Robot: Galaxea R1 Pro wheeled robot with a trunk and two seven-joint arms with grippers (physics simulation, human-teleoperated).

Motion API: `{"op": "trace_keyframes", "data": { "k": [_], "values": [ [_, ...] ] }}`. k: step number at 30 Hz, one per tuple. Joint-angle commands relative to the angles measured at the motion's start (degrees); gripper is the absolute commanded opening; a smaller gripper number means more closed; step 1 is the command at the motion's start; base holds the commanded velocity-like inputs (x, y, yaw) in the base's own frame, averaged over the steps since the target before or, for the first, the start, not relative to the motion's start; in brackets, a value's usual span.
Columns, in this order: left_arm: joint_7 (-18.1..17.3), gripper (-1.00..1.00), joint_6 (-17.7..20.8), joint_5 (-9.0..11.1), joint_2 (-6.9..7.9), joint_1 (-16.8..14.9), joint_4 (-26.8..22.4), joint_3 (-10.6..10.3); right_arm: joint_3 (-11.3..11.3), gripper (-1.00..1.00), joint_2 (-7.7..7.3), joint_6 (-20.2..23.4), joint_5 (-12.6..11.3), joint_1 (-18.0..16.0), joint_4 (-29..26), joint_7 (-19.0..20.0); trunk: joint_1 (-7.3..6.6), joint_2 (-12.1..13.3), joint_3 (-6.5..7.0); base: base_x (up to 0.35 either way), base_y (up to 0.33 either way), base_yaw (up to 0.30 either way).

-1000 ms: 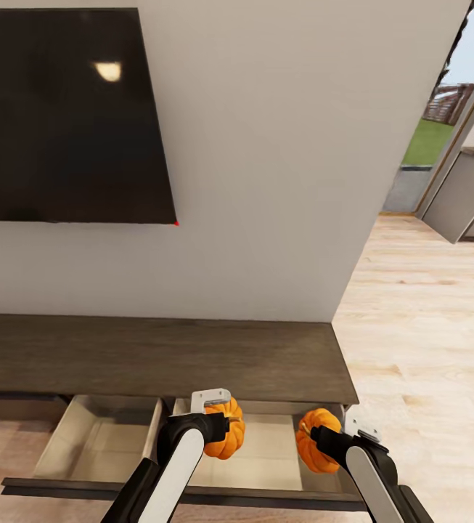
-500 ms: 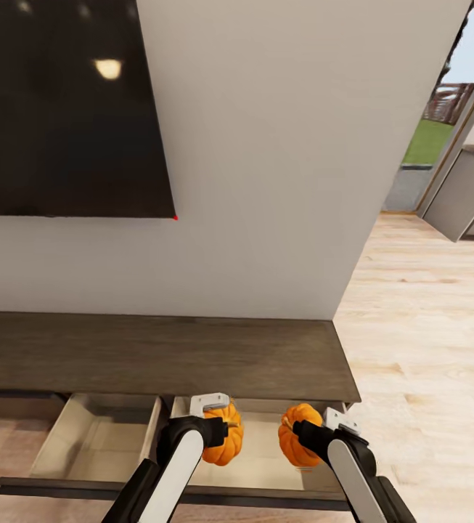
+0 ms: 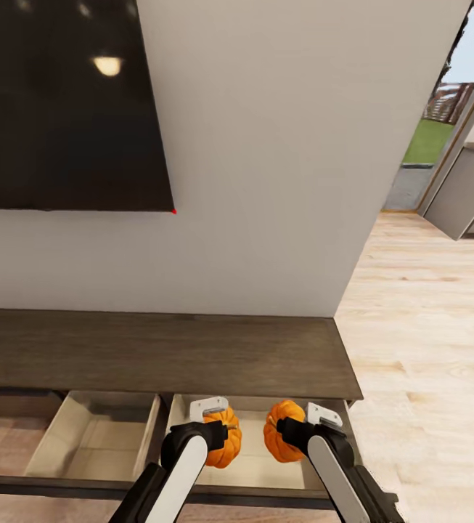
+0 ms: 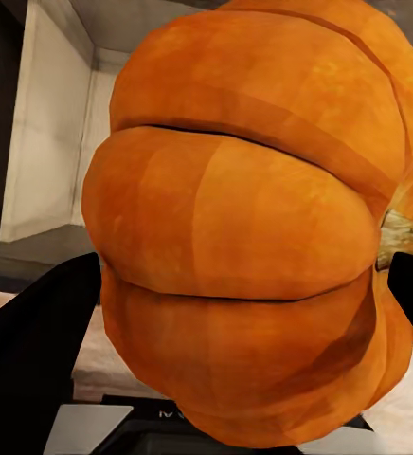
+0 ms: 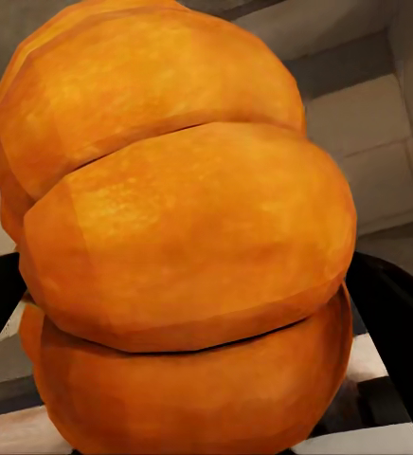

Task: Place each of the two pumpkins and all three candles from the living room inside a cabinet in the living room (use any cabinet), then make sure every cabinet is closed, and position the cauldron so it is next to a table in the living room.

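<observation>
Each hand carries one orange ribbed pumpkin. My left gripper (image 3: 221, 439) is shut on the left pumpkin (image 3: 223, 444) (image 4: 244, 246); its dark fingers (image 4: 36, 351) flank the fruit. My right gripper (image 3: 284, 436) is shut on the right pumpkin (image 3: 281, 431) (image 5: 178, 237). Both pumpkins hang over the right-hand open drawer (image 3: 266, 465) of the long dark-brown cabinet (image 3: 157, 356), close side by side. A second open drawer (image 3: 91, 443) with a pale beige inside lies to the left. Candles, cauldron and table are out of view.
A black screen (image 3: 62, 109) hangs on the white wall above the cabinet. Light wood floor (image 3: 425, 349) runs to the right towards a glass door and a grey unit (image 3: 469, 189). The drawers' dark front panel (image 3: 84, 488) juts out towards me.
My right gripper has carried its pumpkin leftwards and further over the drawer, closing in on the left pumpkin. The left pumpkin has sunk slightly. The head view has tilted a little.
</observation>
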Motion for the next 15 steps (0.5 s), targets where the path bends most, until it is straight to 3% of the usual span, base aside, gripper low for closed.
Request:
{"op": "trace_keyframes", "data": {
  "k": [1,6,15],
  "values": [
    [0.70,-1.00,-0.08,0.44,0.00,-0.05,0.27,-0.04,0.35,-1.00,0.09,0.02,-0.11,-0.11,0.01,-0.66,0.22,-0.45,-0.23,0.000,0.000,0.000],
    [0.51,-1.00,-2.75,0.38,0.02,-0.05,1.55,0.01,0.90,-1.00,0.26,-0.29,-0.08,-0.19,0.07,-0.59,1.32,-2.45,-1.13,0.000,0.000,0.000],
    [0.57,-1.00,-3.31,0.38,-0.05,-0.05,1.77,-0.21,0.94,-1.00,0.27,-0.31,-0.08,-0.19,-0.07,-0.59,3.30,-6.06,-2.74,0.000,0.000,0.000]
  ]
}}
